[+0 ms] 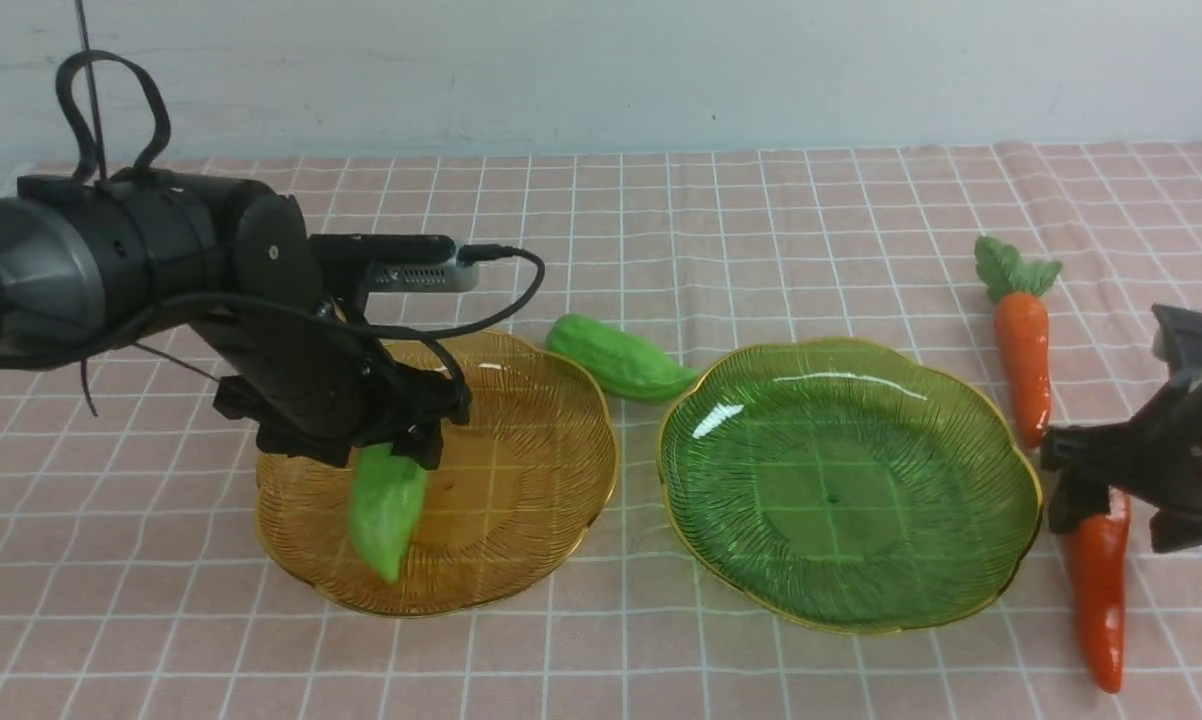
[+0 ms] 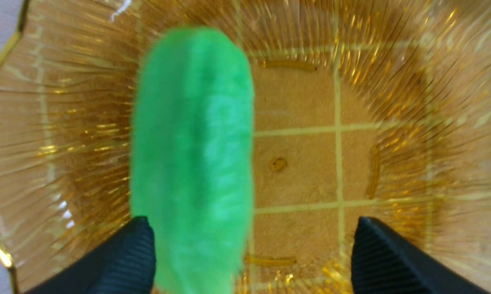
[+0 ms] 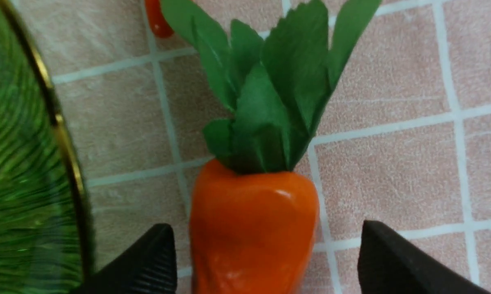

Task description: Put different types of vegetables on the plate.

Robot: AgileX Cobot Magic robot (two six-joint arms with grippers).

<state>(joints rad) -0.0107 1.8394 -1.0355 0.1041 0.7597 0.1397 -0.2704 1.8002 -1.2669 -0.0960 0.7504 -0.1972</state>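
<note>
A light-green gourd (image 1: 386, 510) is in the left part of the amber plate (image 1: 531, 470), its upper end just under my left gripper (image 1: 401, 440). In the left wrist view the jaws stand wide apart (image 2: 249, 245); the gourd (image 2: 192, 163) is blurred beside one finger (image 2: 127, 257), and the other finger is well clear of it. A second gourd (image 1: 616, 360) lies on the cloth between the two plates. My right gripper (image 1: 1086, 490) is open astride the near carrot (image 1: 1101, 600), (image 3: 253, 228), beside the empty green plate (image 1: 851, 480). The far carrot (image 1: 1023, 350) lies behind it.
A pink checked cloth (image 1: 661, 220) covers the table up to a pale wall. In the right wrist view the green plate's gold rim (image 3: 61, 122) runs close beside the carrot, and the far carrot's tip (image 3: 157, 20) shows beyond the leaves.
</note>
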